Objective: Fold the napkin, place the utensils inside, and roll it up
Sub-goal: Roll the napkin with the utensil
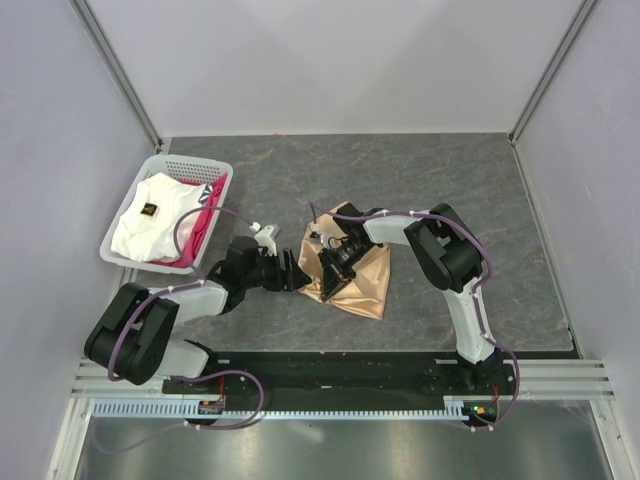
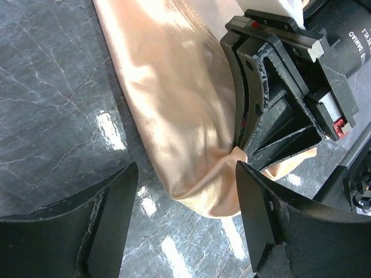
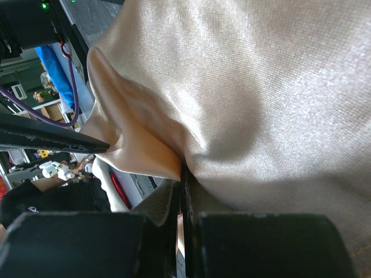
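Note:
The peach-tan napkin (image 1: 358, 278) lies crumpled and partly folded mid-table. It also shows in the left wrist view (image 2: 174, 104) and fills the right wrist view (image 3: 261, 98). My right gripper (image 1: 328, 278) is shut on the napkin's left edge, with cloth pinched between its jaws (image 3: 184, 176). It appears in the left wrist view as well (image 2: 272, 110). My left gripper (image 1: 300, 272) is open just left of the napkin, its fingers (image 2: 110, 214) straddling the cloth's rounded end without touching it. No utensil is in view.
A white basket (image 1: 118, 255) at the left holds a white cloth with a dark mark (image 1: 150, 215) and a pink-red cloth (image 1: 205, 222). The dark marbled tabletop (image 1: 450, 180) extends behind and to the right. Grey walls bound the table.

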